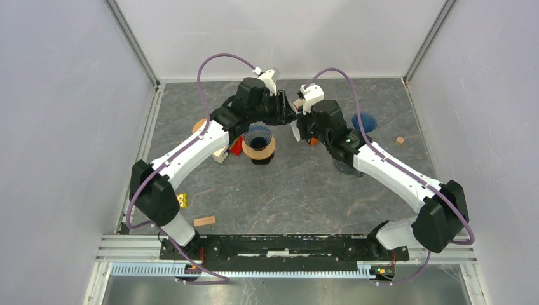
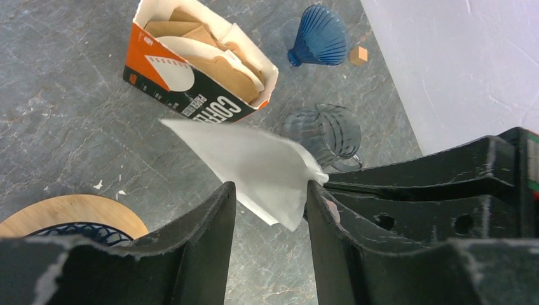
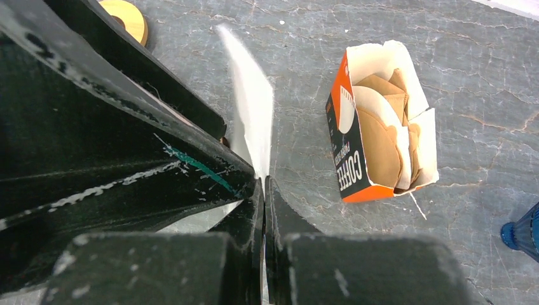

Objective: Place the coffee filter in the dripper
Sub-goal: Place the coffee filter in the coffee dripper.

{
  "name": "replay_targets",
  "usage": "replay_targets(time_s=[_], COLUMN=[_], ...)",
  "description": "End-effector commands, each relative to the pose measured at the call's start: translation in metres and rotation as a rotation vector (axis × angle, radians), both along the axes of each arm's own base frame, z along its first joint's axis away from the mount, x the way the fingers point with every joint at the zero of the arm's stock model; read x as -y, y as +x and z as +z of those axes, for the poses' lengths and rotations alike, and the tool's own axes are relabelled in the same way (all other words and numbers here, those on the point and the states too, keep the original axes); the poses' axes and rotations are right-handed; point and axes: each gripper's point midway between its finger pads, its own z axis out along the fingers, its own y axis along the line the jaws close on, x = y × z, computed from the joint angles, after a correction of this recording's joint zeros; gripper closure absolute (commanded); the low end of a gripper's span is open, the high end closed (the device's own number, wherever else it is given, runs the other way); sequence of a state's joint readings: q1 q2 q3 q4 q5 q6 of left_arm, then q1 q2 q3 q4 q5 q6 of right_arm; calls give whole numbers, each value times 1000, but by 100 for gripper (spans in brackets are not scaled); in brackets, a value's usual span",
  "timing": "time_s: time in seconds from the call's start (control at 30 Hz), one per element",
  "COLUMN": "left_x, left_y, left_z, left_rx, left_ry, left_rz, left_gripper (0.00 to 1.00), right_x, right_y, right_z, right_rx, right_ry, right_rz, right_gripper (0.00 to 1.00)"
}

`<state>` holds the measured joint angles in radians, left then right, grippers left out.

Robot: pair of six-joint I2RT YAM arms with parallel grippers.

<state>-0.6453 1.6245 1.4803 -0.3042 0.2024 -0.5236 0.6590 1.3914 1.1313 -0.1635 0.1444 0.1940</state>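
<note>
The right gripper (image 3: 264,184) is clamped tight on an edge of the white coffee filter (image 2: 254,162), held in the air at the far middle. The left gripper (image 2: 270,194) stands half open, one finger on either side of the paper. The blue dripper (image 1: 259,135) sits on a wooden ring (image 1: 259,153) just to the left.
</note>
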Motion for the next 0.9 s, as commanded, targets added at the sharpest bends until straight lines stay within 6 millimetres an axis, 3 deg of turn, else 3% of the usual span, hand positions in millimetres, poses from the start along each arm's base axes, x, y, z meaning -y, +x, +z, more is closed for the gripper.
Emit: replay_targets(time_s=[0.0, 0.47, 0.73, 0.87], left_x=[-7, -5, -14, -9], left_y=[-2, -2, 1, -5], left_z=[15, 10, 15, 23], left_rx=[87, 120, 171, 176], left_ry=[7, 39, 80, 39], left_rz=[-11, -28, -10, -45], left_gripper=[48, 56, 62, 58], right_x=[-2, 1, 7, 9], right_y=[7, 7, 7, 8], right_z=[17, 20, 22, 25], right_rx=[51, 64, 78, 81], right_ry=[28, 21, 9, 13], right_rz=[-17, -26, -44, -55], right_gripper=[100, 100, 100, 100])
